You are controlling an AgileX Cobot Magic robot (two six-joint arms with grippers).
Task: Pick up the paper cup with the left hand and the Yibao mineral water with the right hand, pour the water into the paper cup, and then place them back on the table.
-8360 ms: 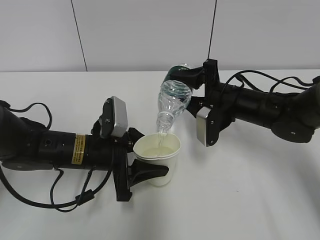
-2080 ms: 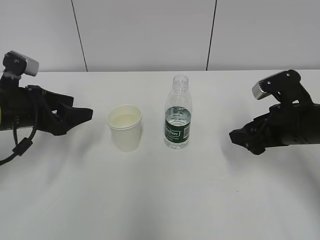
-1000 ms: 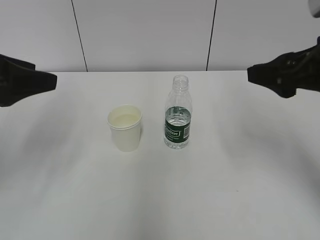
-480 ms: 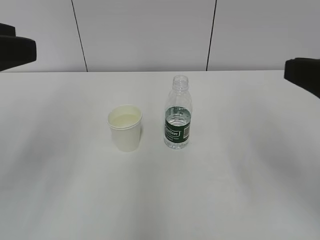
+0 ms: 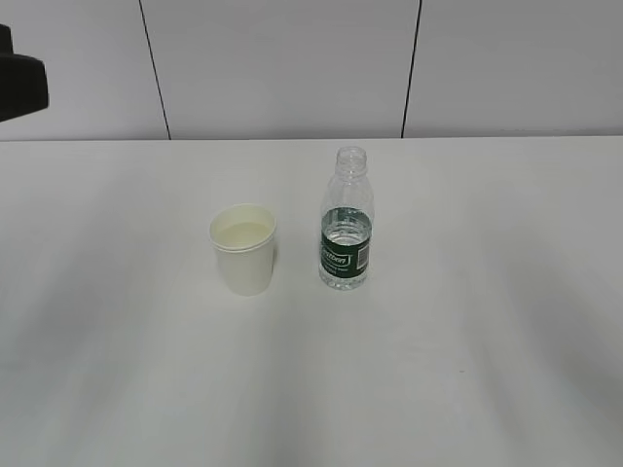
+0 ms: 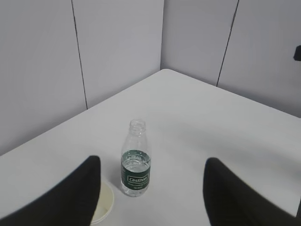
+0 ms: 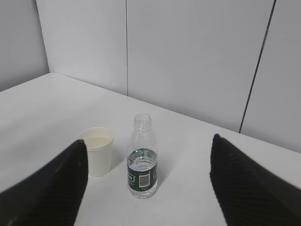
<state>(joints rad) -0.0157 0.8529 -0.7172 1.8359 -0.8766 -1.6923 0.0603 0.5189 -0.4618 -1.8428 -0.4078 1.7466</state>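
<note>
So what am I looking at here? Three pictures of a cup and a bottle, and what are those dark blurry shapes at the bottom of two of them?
It is a robot with two arms, photographed by three cameras. One faces the white table; the others ride on the wrists. The dark shapes are each gripper's two fingers, spread open: the left gripper and the right gripper. On the table stand a paper cup with liquid inside and an uncapped water bottle, side by side, apart. Nothing is held.

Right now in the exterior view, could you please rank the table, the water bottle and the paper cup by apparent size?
1. table
2. Yibao mineral water, taller than the cup
3. paper cup
</note>
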